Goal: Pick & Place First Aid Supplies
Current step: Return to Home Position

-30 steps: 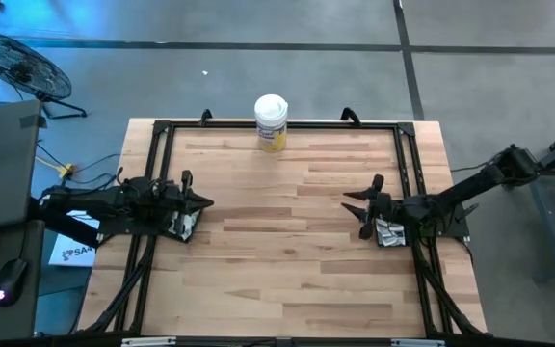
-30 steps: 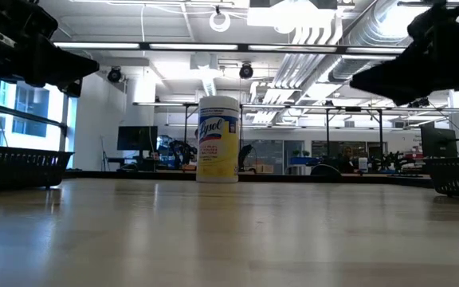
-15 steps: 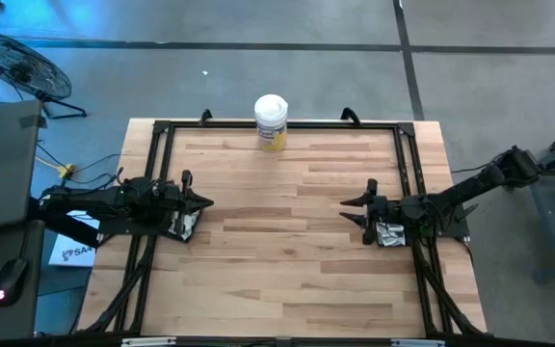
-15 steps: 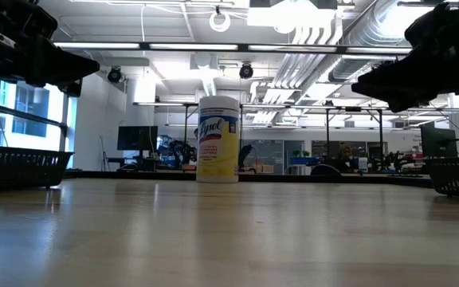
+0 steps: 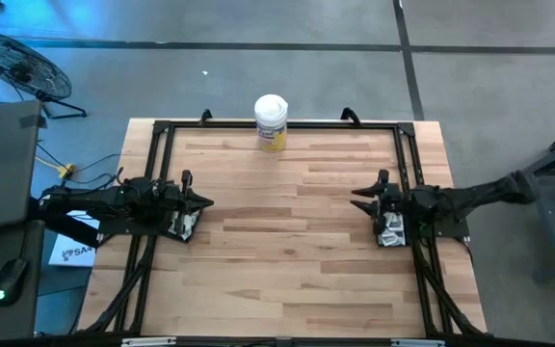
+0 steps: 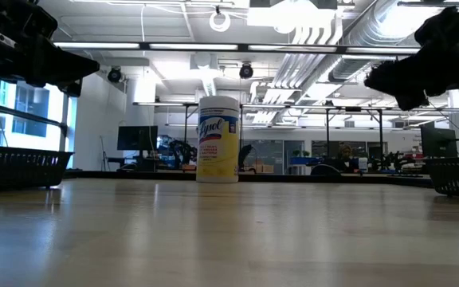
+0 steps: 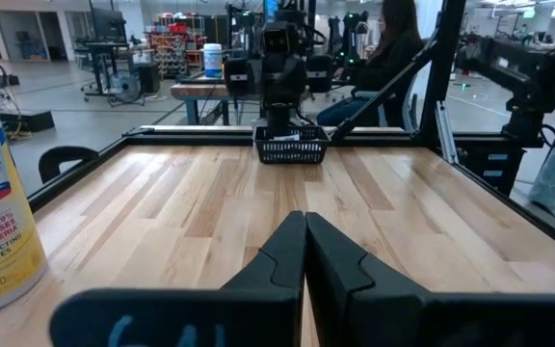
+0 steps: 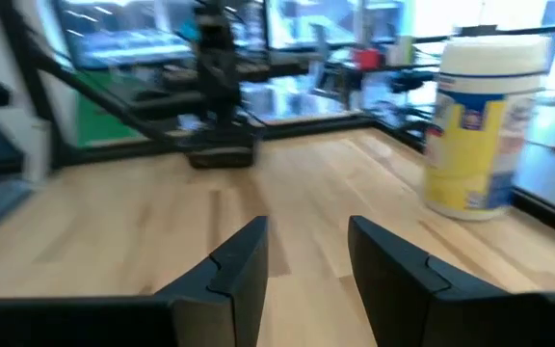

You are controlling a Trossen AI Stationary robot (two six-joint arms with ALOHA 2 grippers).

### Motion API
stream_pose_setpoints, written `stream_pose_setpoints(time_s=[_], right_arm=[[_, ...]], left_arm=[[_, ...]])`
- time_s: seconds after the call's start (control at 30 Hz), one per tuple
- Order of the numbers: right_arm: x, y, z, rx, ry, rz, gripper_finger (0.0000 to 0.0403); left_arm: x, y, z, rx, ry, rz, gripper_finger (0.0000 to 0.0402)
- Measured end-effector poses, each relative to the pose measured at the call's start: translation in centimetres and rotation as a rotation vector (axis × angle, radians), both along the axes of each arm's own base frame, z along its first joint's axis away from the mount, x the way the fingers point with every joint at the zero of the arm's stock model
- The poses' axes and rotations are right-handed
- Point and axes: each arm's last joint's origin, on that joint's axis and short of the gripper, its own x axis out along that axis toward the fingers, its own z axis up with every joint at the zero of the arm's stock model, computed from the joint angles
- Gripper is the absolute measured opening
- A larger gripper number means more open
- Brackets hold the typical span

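Observation:
The first aid supplies do not show plainly. Only pale contents can be seen in two small black baskets, one (image 5: 183,226) under my left gripper and one (image 5: 390,231) under my right. My left gripper (image 5: 206,202) hovers at the table's left side, pointing level toward the right, its fingers (image 7: 304,231) shut with nothing between them. My right gripper (image 5: 360,199) hovers at the right side, pointing level toward the left. It stands open (image 8: 306,246) and holds nothing.
A white-lidded, yellow-labelled canister (image 5: 271,121) stands upright at the middle of the table's far edge. A black frame rail (image 5: 162,135) runs round the tabletop. The wood between the two grippers lies bare. A person (image 7: 393,43) sits beyond the table's right side.
My right gripper has drawn back toward the table's right edge, over its basket, rolling a little as it went. The gap between its fingers has stayed the same. My left gripper has kept still.

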Motion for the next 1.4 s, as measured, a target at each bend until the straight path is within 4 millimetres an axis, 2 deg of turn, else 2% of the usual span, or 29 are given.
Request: stream_pose_setpoints(time_s=[0.17, 0.27, 0.5, 0.7, 0.93, 1.4], right_arm=[[-1.4, -0.7, 0.3, 0.033, -0.05, 0.155, 0.0138], [-1.6, -1.3, 0.6, -0.025, -0.085, 0.206, 0.0138], [-1.5, -2.6, 0.4, -0.06, -0.05, 0.129, 0.0138], [-1.5, -2.6, 0.2, 0.018, -0.046, 0.109, 0.0138], [-1.3, -1.9, 0.5, -0.039, -0.059, 0.028, 0.0138], [-1.3, -1.3, 0.2, -0.071, -0.029, 0.077, 0.0138]], left_arm=[[0.0, 0.0, 0.0, 0.0, -0.001, 0.0, 0.0001], [0.0, 0.0, 0.0, -0.001, -0.001, 0.001, 0.0001], [0.0, 0.0, 0.0, -0.001, 0.004, 0.0, 0.0001], [0.0, 0.0, 0.0, -0.001, 0.004, -0.001, 0.0001], [0.0, 0.0, 0.0, -0.001, 0.004, -0.001, 0.0001], [0.0, 0.0, 0.0, -0.001, 0.003, 0.0, 0.0001]])
